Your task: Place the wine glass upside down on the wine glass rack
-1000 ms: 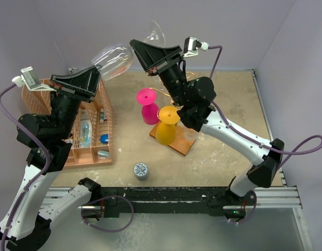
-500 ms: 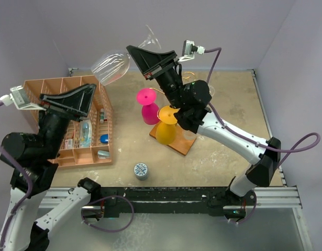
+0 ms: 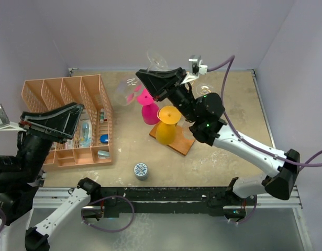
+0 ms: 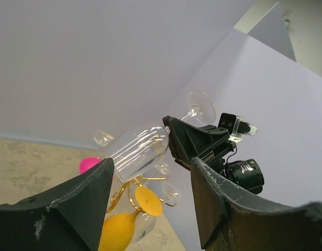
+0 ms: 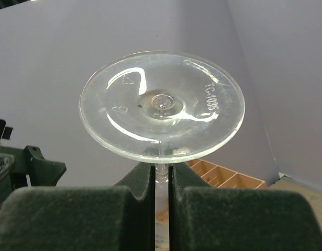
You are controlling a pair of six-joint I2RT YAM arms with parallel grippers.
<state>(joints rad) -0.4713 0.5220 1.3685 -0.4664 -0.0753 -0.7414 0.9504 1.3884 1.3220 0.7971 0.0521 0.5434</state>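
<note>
Wine glass (image 5: 162,104) stem between the closed right end effector (image 5: 161,180) fingers

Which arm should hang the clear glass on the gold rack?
Right. The right gripper holds the wine glass by its stem near the wine glass rack; the left gripper is open, empty.

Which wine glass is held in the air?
The clear wine glass, its stem in the right gripper; the pink glass and yellow glass sit upside down on the rack.

A robotics lab cell: plain lavender walls (image 3: 98,31) box in a scuffed table (image 3: 234,104) (arms (image 3: 244,144) bolted to a rail (image 3: 291,197)).
</note>
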